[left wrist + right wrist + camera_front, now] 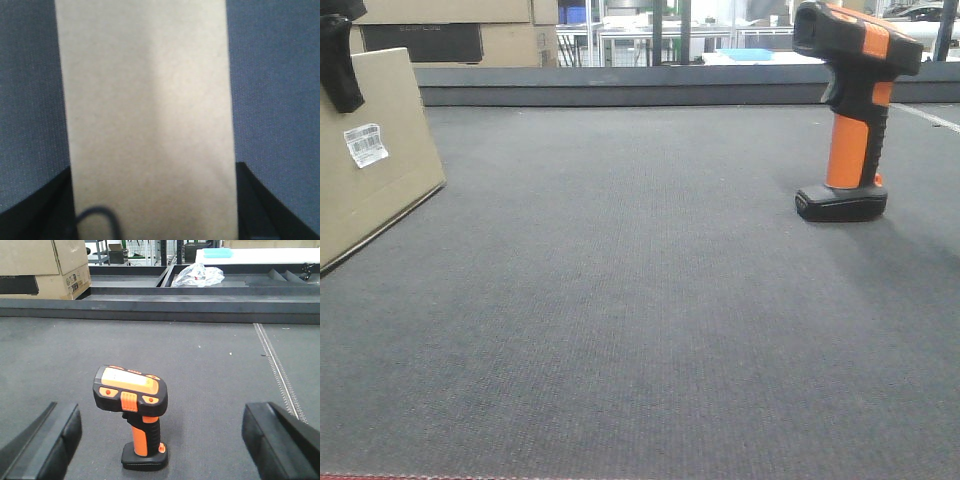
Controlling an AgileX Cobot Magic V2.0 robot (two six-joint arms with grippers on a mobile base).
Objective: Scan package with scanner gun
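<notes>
The package [370, 190] is a flat brown cardboard box at the far left of the front view. It is tilted, with a white barcode label [365, 143] facing the front camera. My left gripper [152, 210] is shut on the package [147, 100], with a black finger [260, 205] against each side; one finger [338, 55] shows at the box's top. The orange and black scanner gun [850, 110] stands upright on its base at the right. In the right wrist view the scanner gun [132, 410] stands ahead, between the wide-open fingers of my right gripper [160, 445], untouched.
A dark grey mat [620, 300] covers the table, with a raised black ledge [620, 85] along the far edge. Cardboard boxes [40, 265] stand behind it at the left, with a crumpled plastic bag [197, 275] further back. A metal seam strip [277, 370] runs along the mat at the right.
</notes>
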